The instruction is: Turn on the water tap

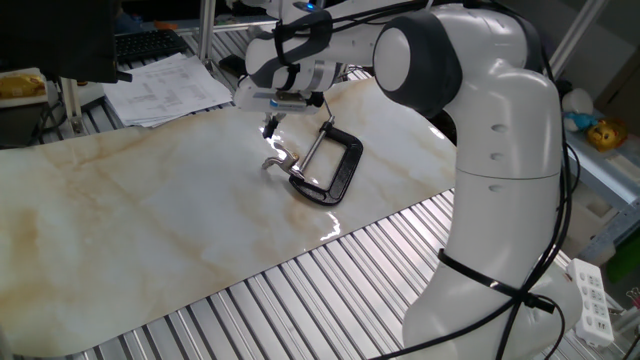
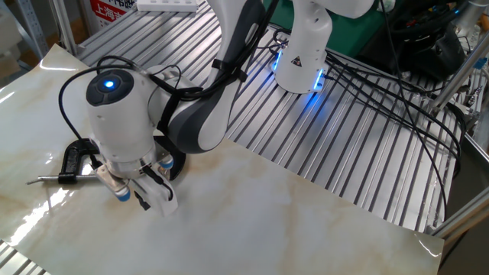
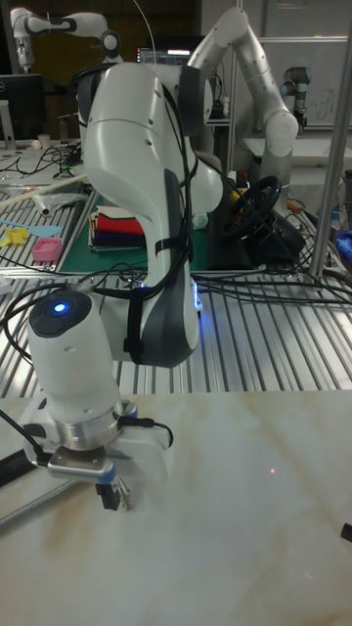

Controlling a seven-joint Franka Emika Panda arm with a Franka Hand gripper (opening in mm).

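The water tap [image 1: 274,160] is a small shiny silver fitting on the marble board, held at the near end of the black C-clamp [image 1: 331,167]. My gripper [image 1: 270,127] hangs just above the tap and a little behind it, pointing down, its fingers together with nothing between them. A small gap shows between fingertips and tap. In the other fixed view the gripper [image 2: 143,202] and wrist cover the tap, and only the clamp's end [image 2: 73,156] and its screw rod [image 2: 47,179] show. The tall fixed view shows the gripper [image 3: 113,496] low over the board, with the tap hidden.
The marble board [image 1: 150,220] lies on a slatted metal table [image 1: 300,300]. Papers [image 1: 165,85] sit at the far left edge. The arm's white base [image 1: 500,200] stands at the right. Cables [image 2: 367,84] run across the slats behind.
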